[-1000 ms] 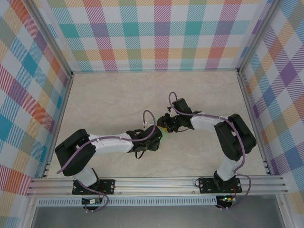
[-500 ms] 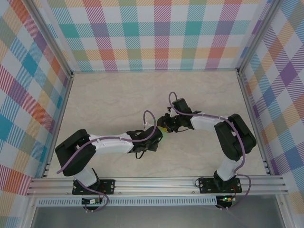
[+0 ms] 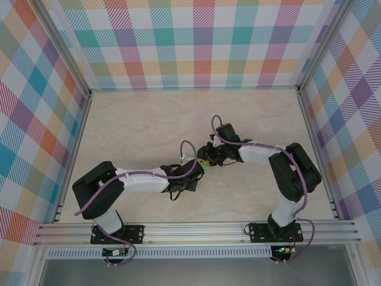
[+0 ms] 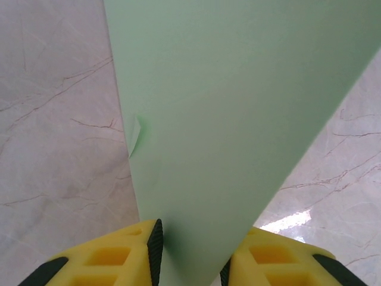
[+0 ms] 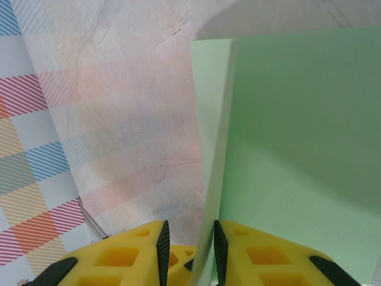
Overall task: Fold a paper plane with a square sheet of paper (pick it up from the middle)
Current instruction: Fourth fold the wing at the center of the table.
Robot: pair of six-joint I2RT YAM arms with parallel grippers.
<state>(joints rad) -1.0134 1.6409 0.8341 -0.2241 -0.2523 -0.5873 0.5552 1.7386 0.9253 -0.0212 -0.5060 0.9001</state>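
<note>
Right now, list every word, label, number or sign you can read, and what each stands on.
No readable text anywhere.
Pale mint-green paper sheet: plain.
Left gripper's yellow fingers: unmarked.
Checked walls: pattern only.
Small circuit board by the rail: too small to read.

Paper sheet (image 4: pixel 238 89) blocks centre; tabletop (image 3: pixel 131 119) open elsewhere; plaid walls (image 3: pixel 202 42) bound sides.

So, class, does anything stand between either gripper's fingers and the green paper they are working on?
Nothing visible does. The green paper runs straight into the gap of the left gripper, and its edge stands between the fingers of the right gripper.
</note>
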